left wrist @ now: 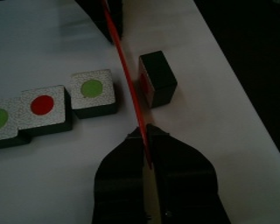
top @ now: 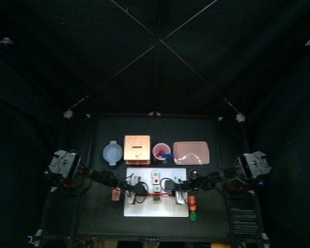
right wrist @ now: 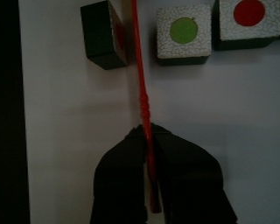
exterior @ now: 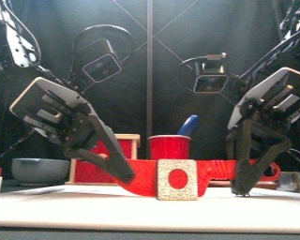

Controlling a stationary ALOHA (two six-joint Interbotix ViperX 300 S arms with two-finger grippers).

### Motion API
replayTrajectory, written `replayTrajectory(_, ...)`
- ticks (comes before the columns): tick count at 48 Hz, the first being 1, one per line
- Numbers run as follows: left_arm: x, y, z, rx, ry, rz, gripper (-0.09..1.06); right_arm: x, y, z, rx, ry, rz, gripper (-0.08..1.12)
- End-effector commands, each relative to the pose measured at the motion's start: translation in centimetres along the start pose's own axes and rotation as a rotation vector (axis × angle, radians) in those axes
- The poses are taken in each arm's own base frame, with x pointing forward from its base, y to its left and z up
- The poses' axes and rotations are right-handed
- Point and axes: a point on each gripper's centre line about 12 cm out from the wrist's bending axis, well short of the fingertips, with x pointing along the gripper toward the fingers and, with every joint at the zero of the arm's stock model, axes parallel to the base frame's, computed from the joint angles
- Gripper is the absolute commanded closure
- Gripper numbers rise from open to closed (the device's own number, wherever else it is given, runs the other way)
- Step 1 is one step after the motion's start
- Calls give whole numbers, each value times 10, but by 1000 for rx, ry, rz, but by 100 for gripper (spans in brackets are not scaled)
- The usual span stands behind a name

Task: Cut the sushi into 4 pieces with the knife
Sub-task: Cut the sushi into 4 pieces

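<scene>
On the white cutting board (top: 158,199) lies the sushi roll, partly split. One dark block (left wrist: 157,77) sits apart from the joined pieces (left wrist: 60,103), which show green and red dots on their faces. The red knife (left wrist: 129,61) runs on edge through the gap between them. In the front view the red knife (exterior: 134,173) spans low between both arms, behind a red-dotted piece (exterior: 178,180). My left gripper (left wrist: 143,144) is shut on one end of the knife. My right gripper (right wrist: 143,140) is shut on the other end, beside the single block (right wrist: 104,33).
Behind the board stand a blue-grey bowl (top: 112,152), the wooden box (top: 137,148), a red cup (exterior: 172,147) holding a blue knife (exterior: 187,125), and the pink tray (top: 192,152). Both arms crowd the board from either side.
</scene>
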Motion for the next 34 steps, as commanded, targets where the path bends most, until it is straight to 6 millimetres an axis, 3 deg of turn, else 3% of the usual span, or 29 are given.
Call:
replayTrajectory(1,2,3,10,17,-23,4,62,-6,-10,17,33,-55,-13,92)
replayTrajectory(10,-1,3,18,16,-44,4,57,-10,-7,21,29,-67,-6,92)
replayTrajectory(17,-6,1,26,14,-67,2,44,-15,-5,24,26,-76,1,92)
replayTrajectory(27,-26,2,49,19,-99,6,20,-40,-1,33,15,-106,14,92)
replayTrajectory(34,-45,2,64,26,-138,9,15,-58,1,34,19,-120,24,92)
